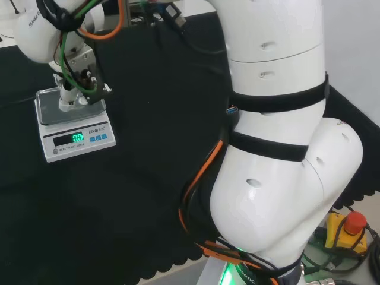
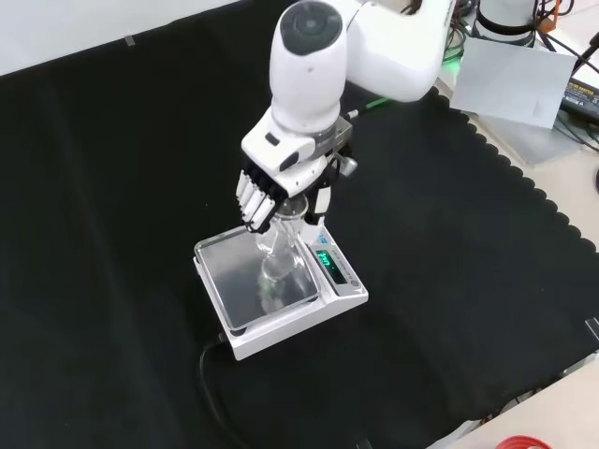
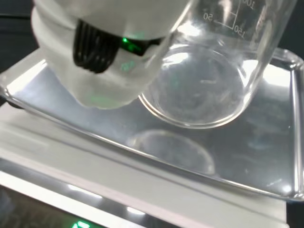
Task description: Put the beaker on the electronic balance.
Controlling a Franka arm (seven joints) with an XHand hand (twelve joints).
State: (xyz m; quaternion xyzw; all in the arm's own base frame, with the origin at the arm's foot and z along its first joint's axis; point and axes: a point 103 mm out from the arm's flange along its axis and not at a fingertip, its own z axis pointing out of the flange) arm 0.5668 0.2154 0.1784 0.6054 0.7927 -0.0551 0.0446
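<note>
One electronic balance [image 2: 281,299] stands on the black-clothed desk [image 2: 112,187]; one clear beaker [image 2: 278,257] is over its steel pan [image 2: 234,281]; one hand [image 2: 267,192] is at the beaker's upper part.

Hand: in the front view its fingers [image 2: 251,208] curl round the top of the beaker, so it is holding the beaker; the thumb side is hidden behind the glass and the arm's white link [image 2: 307,56]; in the head view the hand [image 1: 74,89] is largely covered by cables and the arm's end, and its fingers cannot be made out there.

Beaker: in the wrist view its round base [image 3: 199,99] sits above the pan [image 3: 266,156], with a faint round reflection on the steel beside it; whether the base touches the pan or hangs just clear of it cannot be told; the glass appears tilted in that view; its rim is cut off; a blurred white part of the hand [image 3: 95,57] covers one side of it. In the head view the beaker is hard to make out over the balance [image 1: 74,127].

Writing: printed graduation marks run up the beaker wall [image 3: 247,23]; the balance's green lit display [image 1: 78,138] faces the arm's base in the head view; in the front view the display [image 2: 326,261] lies at the balance's right edge.
</note>
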